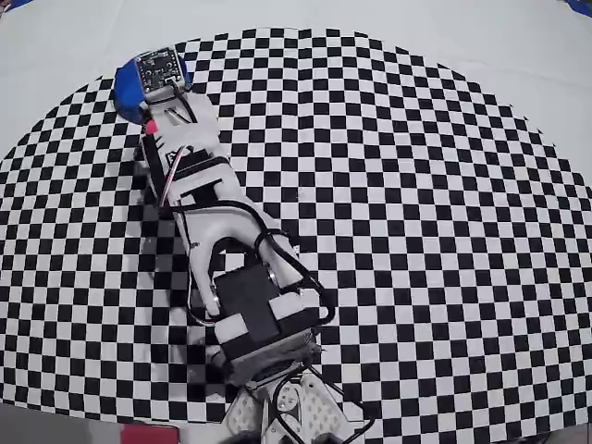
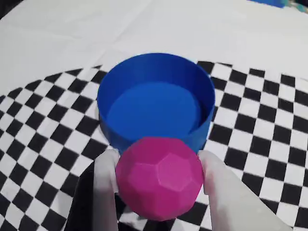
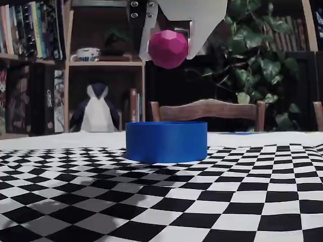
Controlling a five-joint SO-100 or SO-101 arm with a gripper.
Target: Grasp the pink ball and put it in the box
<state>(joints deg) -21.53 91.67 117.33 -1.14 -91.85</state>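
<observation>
The gripper (image 2: 159, 185) is clenched on the pink ball (image 2: 159, 177), one white finger (image 2: 107, 187) pressed to each side. In the fixed view the ball (image 3: 168, 49) hangs well above the blue box (image 3: 166, 141), apart from it and roughly over its middle. In the wrist view the box (image 2: 156, 103) lies at twelve o'clock from the ball, its near wall partly hidden by it. Likely the ball needs only a slight carry toward twelve o'clock before letting go.
</observation>
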